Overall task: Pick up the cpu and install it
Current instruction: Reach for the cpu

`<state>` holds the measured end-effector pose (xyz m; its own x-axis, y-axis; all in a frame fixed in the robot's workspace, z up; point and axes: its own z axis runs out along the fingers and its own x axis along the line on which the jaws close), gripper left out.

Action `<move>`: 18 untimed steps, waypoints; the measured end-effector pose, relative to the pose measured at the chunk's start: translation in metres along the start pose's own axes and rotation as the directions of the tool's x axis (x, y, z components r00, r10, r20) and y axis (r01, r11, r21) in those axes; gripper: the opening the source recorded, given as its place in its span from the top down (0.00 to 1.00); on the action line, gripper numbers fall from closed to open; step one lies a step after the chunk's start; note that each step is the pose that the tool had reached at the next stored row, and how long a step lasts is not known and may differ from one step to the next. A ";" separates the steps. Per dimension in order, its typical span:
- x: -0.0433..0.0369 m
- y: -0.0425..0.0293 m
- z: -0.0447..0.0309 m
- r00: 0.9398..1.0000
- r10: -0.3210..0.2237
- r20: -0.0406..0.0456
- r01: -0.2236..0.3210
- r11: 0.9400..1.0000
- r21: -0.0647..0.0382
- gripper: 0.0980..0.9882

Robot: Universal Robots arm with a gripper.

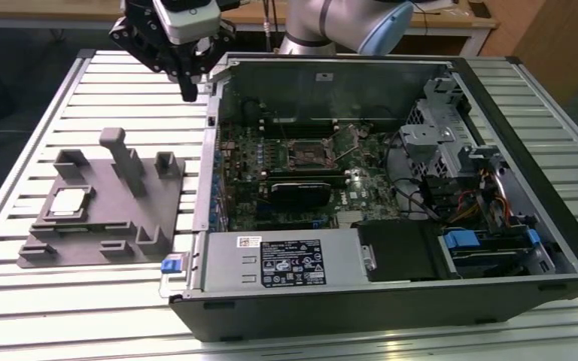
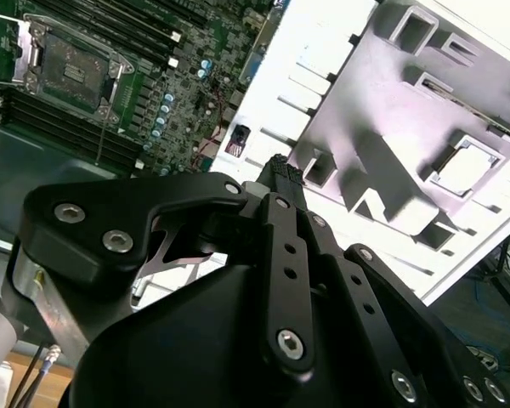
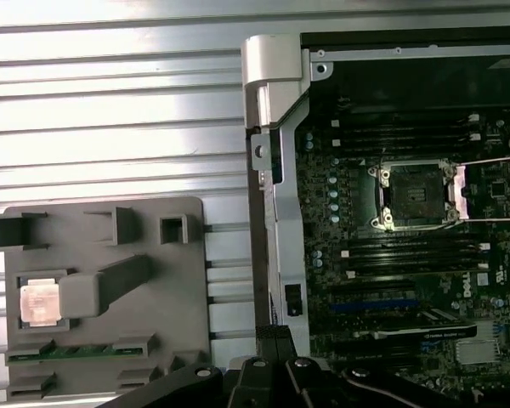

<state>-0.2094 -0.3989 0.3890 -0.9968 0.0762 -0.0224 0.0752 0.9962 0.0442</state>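
The gripper (image 1: 189, 93) is held over the slatted table (image 1: 88, 98), just beside the open computer case (image 1: 390, 308), its fingers closed together on nothing; the cpu (image 1: 68, 201) is seated in the grey fixture tray (image 1: 98, 244), well apart.

It looked like a robotics lab or workshop: a robot arm (image 1: 342, 26) stood over a slatted aluminium bench (image 1: 98, 98) carrying an opened computer case (image 1: 390, 195) and a grey fixture tray (image 1: 103, 242), with a wooden desk (image 1: 450, 22) behind.

The cpu (image 2: 467, 166) sits in the grey tray (image 2: 370, 102), to the left of the tool (image 2: 280, 177).
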 end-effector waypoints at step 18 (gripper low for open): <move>0.0207 -0.0016 0.0009 1.000 0.000 -0.001 0.000 1.000 0.000 0.99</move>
<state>-0.2302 -0.3989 0.3876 -0.9969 0.0762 -0.0210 0.0752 0.9962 0.0441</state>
